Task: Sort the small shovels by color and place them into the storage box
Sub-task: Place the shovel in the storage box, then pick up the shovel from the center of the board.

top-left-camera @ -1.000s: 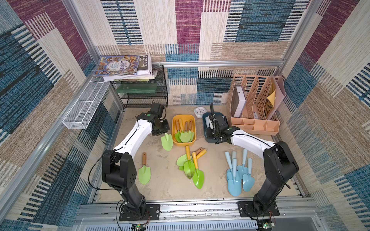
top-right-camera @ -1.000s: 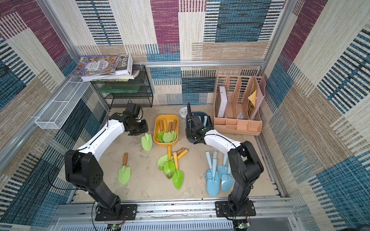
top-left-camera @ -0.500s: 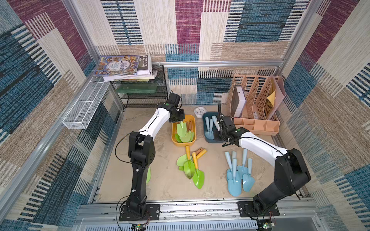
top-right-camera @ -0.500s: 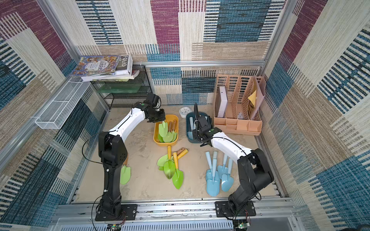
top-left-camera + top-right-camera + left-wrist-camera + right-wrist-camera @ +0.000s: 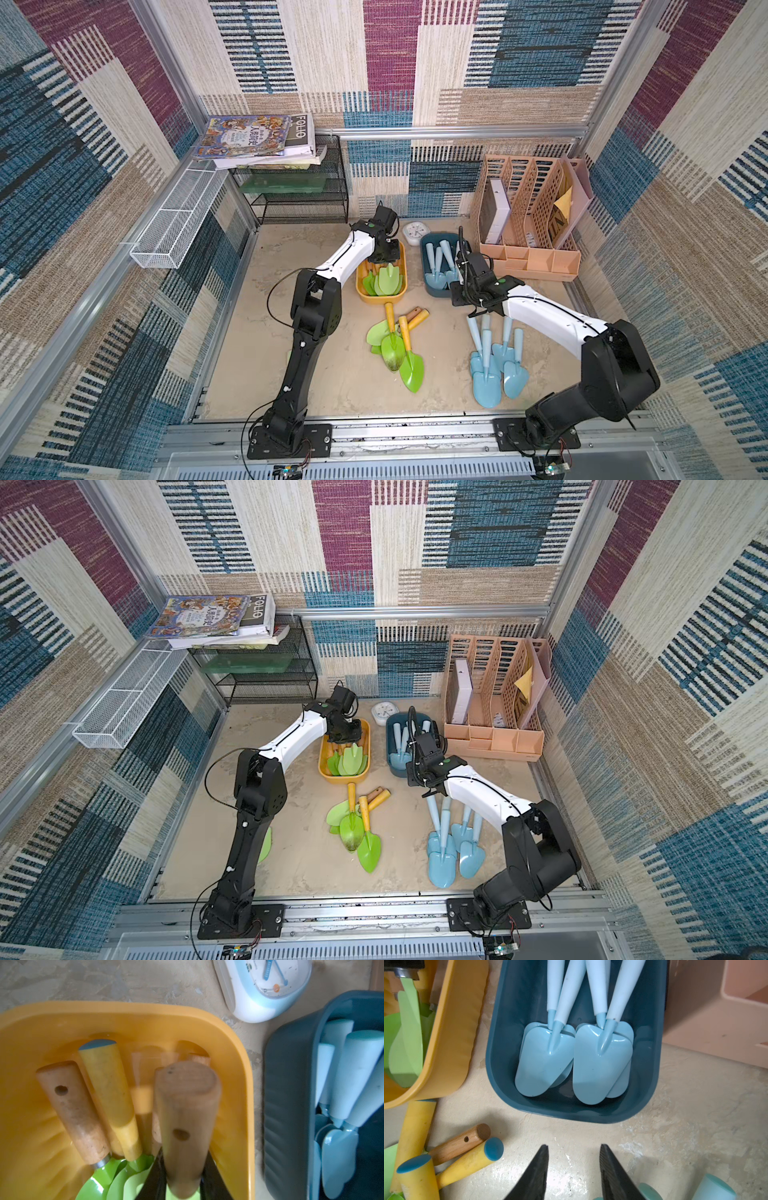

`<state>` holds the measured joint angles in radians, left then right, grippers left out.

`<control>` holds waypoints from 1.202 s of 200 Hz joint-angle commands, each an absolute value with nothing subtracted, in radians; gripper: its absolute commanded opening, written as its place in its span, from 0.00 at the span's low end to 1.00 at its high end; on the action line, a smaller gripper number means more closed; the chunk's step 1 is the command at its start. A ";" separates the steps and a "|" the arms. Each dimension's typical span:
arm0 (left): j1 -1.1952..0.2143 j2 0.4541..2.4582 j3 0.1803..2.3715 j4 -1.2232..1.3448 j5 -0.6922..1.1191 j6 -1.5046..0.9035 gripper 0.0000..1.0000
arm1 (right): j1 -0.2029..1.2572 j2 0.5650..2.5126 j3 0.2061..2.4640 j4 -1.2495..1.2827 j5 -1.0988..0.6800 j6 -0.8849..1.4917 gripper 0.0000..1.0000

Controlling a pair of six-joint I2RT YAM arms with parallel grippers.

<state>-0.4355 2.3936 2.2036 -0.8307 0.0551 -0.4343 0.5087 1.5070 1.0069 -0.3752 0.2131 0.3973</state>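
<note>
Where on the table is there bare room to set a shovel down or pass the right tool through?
Widest: the table corner before the black rack, and the front strip between the green pile and the blue pile. Crowded: the slot between the yellow bin and blue bin, with the clock behind.

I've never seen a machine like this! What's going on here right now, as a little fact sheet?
Left end effector: shut on a green-bladed wooden-handled shovel, over the yellow plastic box
Right end effector: open, empty, above the table near the dark blue plastic box
Yellow plastic box: holds green shovels
Dark blue plastic box: holds at least five light blue plastic shovels
Unsorted: loose green shovels; loose blue shovels
</note>
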 commanded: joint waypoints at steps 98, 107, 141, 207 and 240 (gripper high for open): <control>-0.463 2.307 2.215 -0.920 -0.014 -0.402 0.46 | 0.457 1.399 0.869 -0.369 0.171 0.494 0.47; -0.463 2.276 2.200 -0.920 -0.009 -0.405 0.46 | 0.448 1.375 0.847 -0.373 0.173 0.509 0.47; -0.463 2.131 2.054 -0.902 -0.016 -0.422 0.47 | 0.413 1.266 0.763 -0.405 0.168 0.561 0.47; -0.463 1.871 1.566 -0.737 0.011 -0.519 0.47 | 0.392 1.154 0.681 -0.543 0.075 0.632 0.46; -0.463 1.853 1.526 -0.743 0.028 -0.526 0.47 | 0.391 1.144 0.653 -0.590 0.045 0.661 0.46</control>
<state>-0.4622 1.8668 1.5391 -0.7742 0.0055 -0.5060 0.3920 1.1484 0.6659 -0.5213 0.0837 0.6186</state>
